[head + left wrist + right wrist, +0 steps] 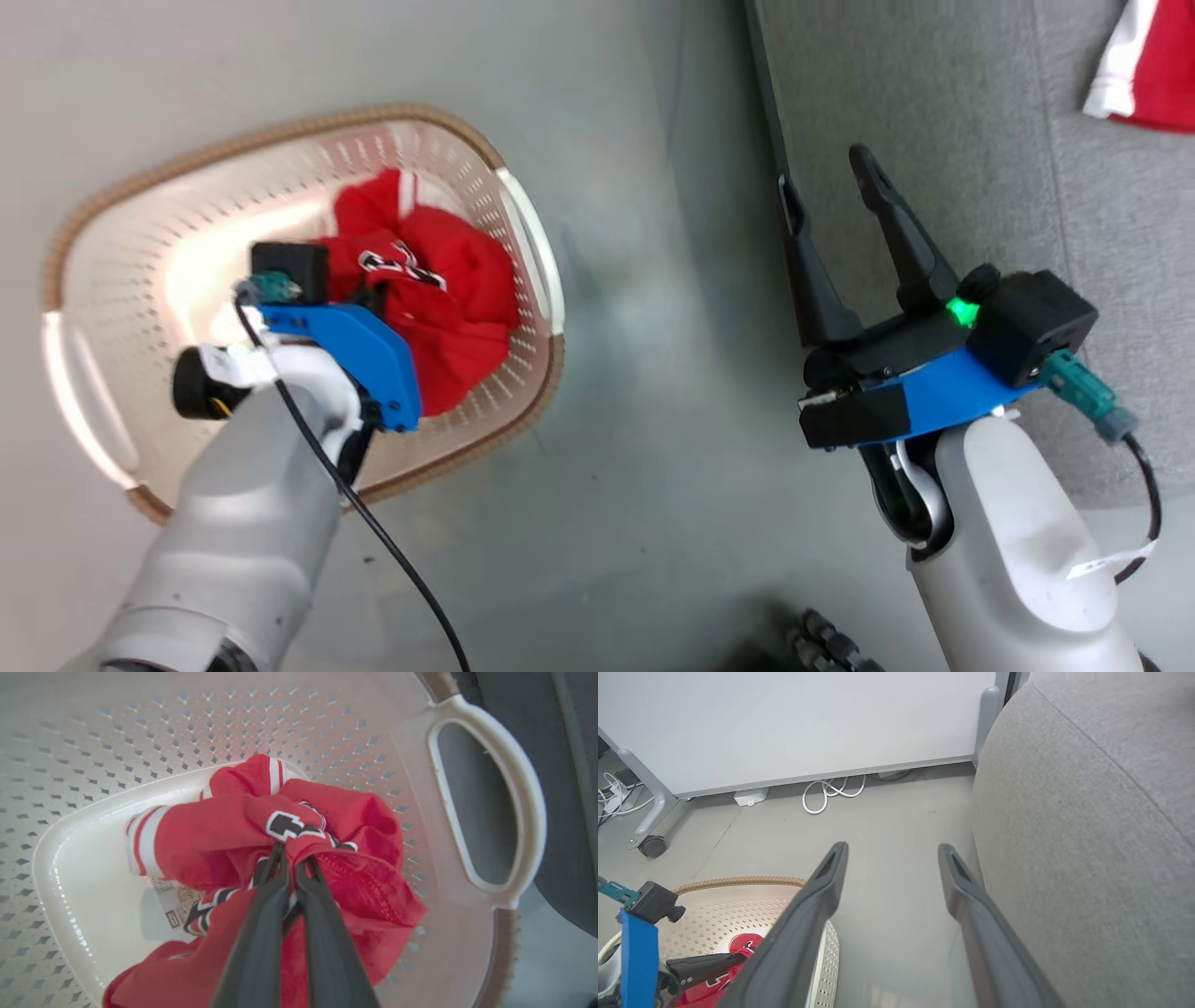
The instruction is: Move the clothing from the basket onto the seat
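Left gripper [294, 854]: jaws pressed together, pinching clothing [355, 826] inside basket [280, 131]
Clothing: crumpled red heap, no clear long axis
Right gripper [826, 171]: jaws spread, empty, beside seat [934, 93]

Bright, even light — soft shadows
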`<state>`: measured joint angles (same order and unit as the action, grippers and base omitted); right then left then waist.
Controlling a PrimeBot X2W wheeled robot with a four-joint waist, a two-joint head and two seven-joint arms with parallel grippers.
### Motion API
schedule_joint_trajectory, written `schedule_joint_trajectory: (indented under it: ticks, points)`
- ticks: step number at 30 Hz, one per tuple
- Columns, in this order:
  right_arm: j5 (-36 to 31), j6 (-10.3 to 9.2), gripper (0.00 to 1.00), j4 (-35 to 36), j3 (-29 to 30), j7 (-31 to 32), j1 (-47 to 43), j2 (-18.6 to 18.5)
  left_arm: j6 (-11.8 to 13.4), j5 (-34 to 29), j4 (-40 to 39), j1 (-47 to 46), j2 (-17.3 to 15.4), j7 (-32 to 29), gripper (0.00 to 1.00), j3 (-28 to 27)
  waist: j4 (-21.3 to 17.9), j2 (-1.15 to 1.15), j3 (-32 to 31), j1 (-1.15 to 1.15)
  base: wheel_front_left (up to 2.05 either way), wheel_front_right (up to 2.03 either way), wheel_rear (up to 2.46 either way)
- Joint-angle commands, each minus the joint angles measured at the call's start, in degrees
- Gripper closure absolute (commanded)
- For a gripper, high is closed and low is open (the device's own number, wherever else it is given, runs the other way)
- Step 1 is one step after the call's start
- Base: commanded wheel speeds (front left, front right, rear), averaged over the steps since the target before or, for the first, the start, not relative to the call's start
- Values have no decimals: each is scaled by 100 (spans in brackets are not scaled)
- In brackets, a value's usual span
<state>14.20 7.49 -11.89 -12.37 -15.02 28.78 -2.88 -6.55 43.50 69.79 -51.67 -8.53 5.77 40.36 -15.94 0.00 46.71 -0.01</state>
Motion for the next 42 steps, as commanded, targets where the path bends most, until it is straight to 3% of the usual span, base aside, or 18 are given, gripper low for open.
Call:
schedule_joint_trajectory:
  ticks: [1, 10, 18, 31, 42]
  points:
    - [-77, 1, 0, -102, 42, -22, -136, -2, -38, 25, -4, 98, 68, 73, 100, 43, 345, 0, -650, 1, 0, 0, 0]
    - [-365, 1, 0, -698, 220, 124, -692, -5, -109, 133, -305, 673, 465, 301, 100, 436, 795, 0, -2294, 1, 0, 0, 0]
    - [-371, 1, 0, -816, 241, 340, -1192, -4, -99, 369, -996, 884, 543, 339, 100, 973, 1080, 0, -3352, 1, 0, 0, 0]
    - [-206, 1, 0, -840, 154, 512, -1680, -4, -100, 638, -1769, 545, 561, 382, 100, 1763, 1458, 0, -4268, 1, 0, 0, 0]
    - [-131, 1, 0, -787, 123, 559, -1814, -4, -100, 888, -2046, 201, 563, 503, 100, 2088, 1665, 0, -4578, 1, 0, 0, 0]
